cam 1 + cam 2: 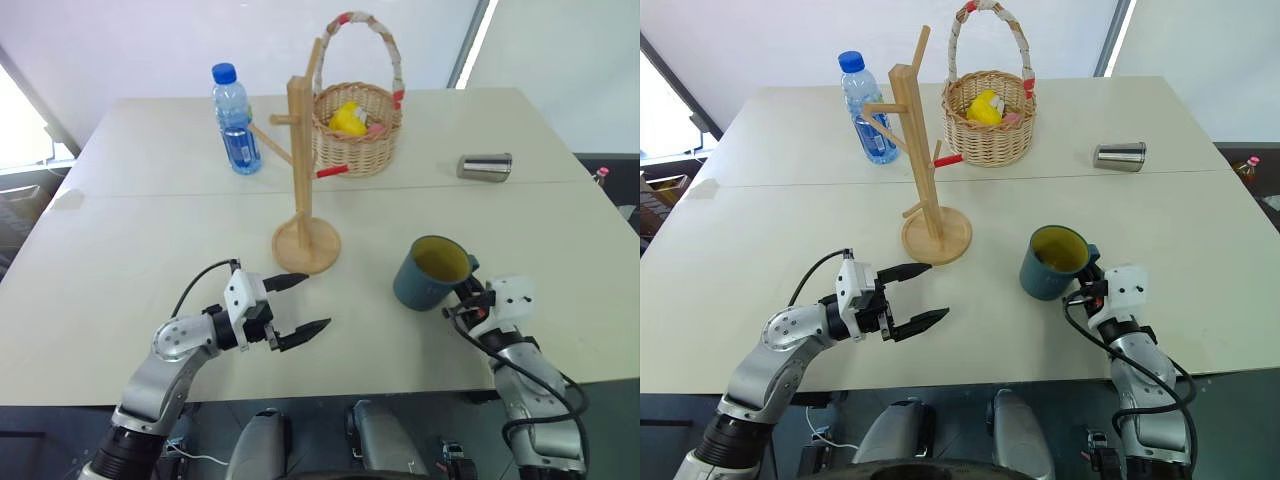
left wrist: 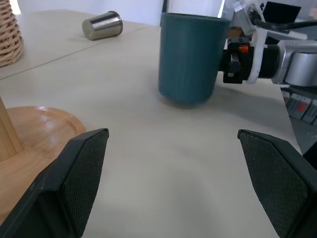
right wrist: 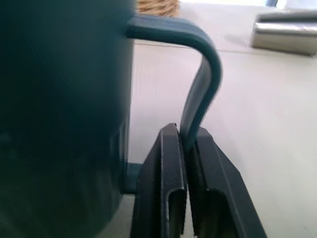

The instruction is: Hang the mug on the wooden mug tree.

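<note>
I am clamping my right gripper (image 3: 184,144) on the mug's (image 1: 432,272) handle; lifting it to the wooden mug tree (image 1: 303,190) remains. My left gripper (image 1: 301,305) is gaping, idle.

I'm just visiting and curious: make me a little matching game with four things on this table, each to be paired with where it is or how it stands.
Things:
1. mug
2. metal cup
3. water bottle
4. yellow toy

States:
A. lying on its side
B. inside the wicker basket
C. handle pinched by the right gripper
D. upright, to the left of the wooden mug tree

Pairs: 1-C, 2-A, 3-D, 4-B
</note>
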